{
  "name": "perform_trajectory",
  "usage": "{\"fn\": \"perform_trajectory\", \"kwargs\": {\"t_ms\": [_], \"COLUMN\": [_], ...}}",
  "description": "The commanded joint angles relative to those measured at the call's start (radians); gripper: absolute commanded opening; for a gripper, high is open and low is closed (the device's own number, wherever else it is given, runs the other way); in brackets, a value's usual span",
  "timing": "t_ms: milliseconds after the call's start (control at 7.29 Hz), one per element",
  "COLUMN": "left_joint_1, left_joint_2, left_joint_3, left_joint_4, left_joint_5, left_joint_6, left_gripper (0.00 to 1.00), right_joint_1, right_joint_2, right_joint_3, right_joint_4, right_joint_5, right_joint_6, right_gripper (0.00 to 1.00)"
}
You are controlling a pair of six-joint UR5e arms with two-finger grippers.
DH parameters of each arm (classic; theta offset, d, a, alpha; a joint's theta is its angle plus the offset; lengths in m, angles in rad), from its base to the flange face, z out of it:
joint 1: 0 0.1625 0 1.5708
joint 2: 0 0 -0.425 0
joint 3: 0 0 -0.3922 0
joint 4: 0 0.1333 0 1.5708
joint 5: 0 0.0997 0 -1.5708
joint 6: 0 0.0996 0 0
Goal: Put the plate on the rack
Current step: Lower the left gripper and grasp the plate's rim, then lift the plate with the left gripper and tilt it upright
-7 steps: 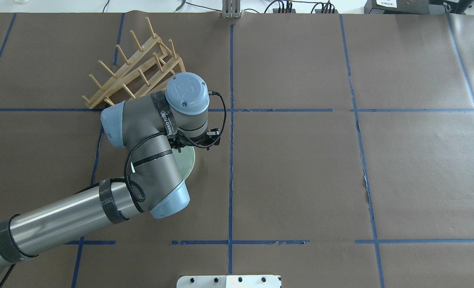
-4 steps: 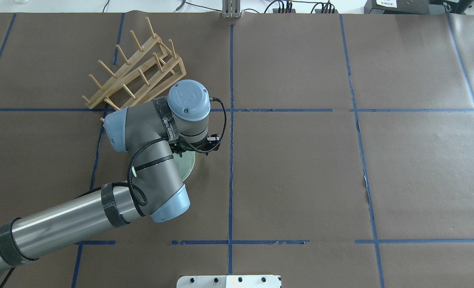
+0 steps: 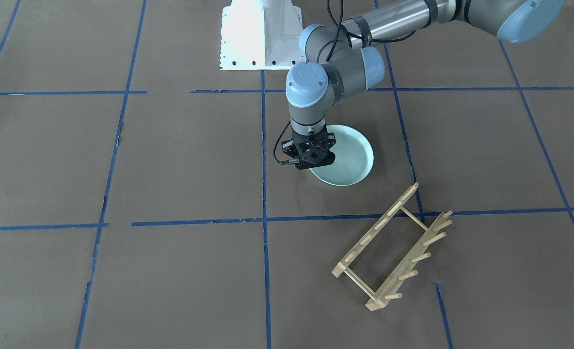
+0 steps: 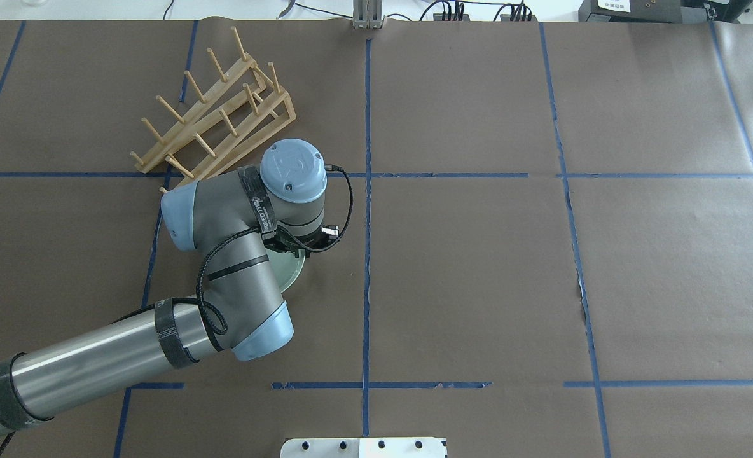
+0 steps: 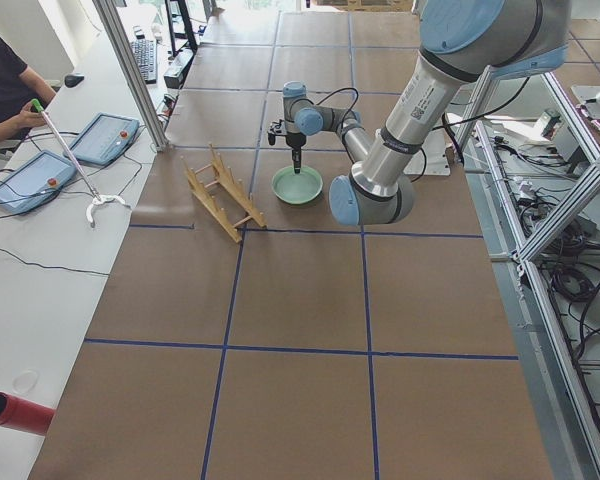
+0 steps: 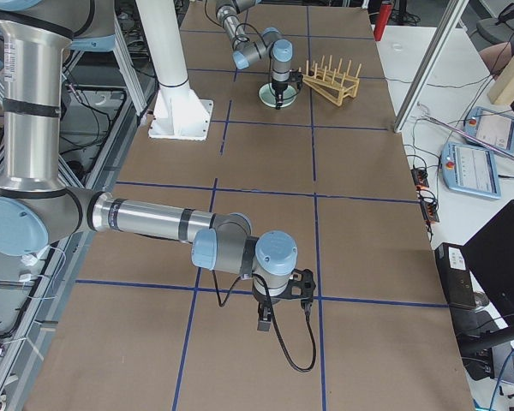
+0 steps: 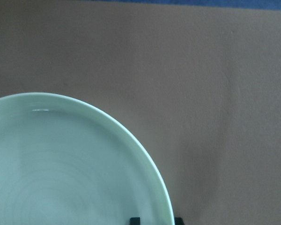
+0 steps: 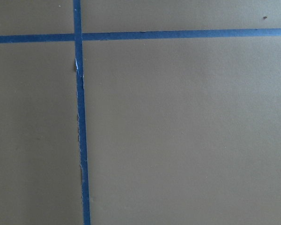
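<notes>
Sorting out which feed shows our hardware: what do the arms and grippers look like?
Both the left arm and right arm are silver-grey tubes with pale blue joint caps, black strap bands and a looping black cable. The left gripper and right gripper are black.

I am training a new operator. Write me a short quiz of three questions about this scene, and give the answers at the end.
1. True or false: the plate already stands in the rack.
2. Which arm's gripper is at the plate's rim? A. left B. right C. both
3. How many plates does the rack hold?

Key: 1. False, it lies flat on the table beside the rack. 2. A: the left gripper has one fingertip inside the rim and one outside. 3. Zero.
</notes>
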Motion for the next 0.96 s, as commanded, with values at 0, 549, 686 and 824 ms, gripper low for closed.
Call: {"fn": "perform_trajectory", "kwargs": {"t_ms": [0, 549, 686, 824], "left_joint_1": [-0.031, -0.266, -0.301, -0.341], "left_joint_2": [0.0, 0.07, 0.118, 0.186], "left_joint_3": [-0.063, -0.234, -0.232, -0.226], "left_joint_4": [-0.007, -0.486, -0.694, -0.943], "left_joint_5": [-0.003, -0.078, -0.066, 0.004], "left_joint_6": [-0.013, -0.429, -0.573, -0.72], "left_gripper": [0.0, 0.0, 0.0, 0.0], "right_joint_1": [0.001, 0.0, 0.0, 0.0], "right_joint_2": [0.001, 0.0, 0.0, 0.001], "right_joint_3": [0.0, 0.0, 0.0, 0.0], "right_joint_4": [0.0, 0.0, 0.0, 0.0], "right_joint_5": [0.0, 0.0, 0.0, 0.0], "right_joint_6": [0.0, 0.0, 0.0, 0.0], "right_gripper": [1.0, 1.0, 1.0, 1.0]}}
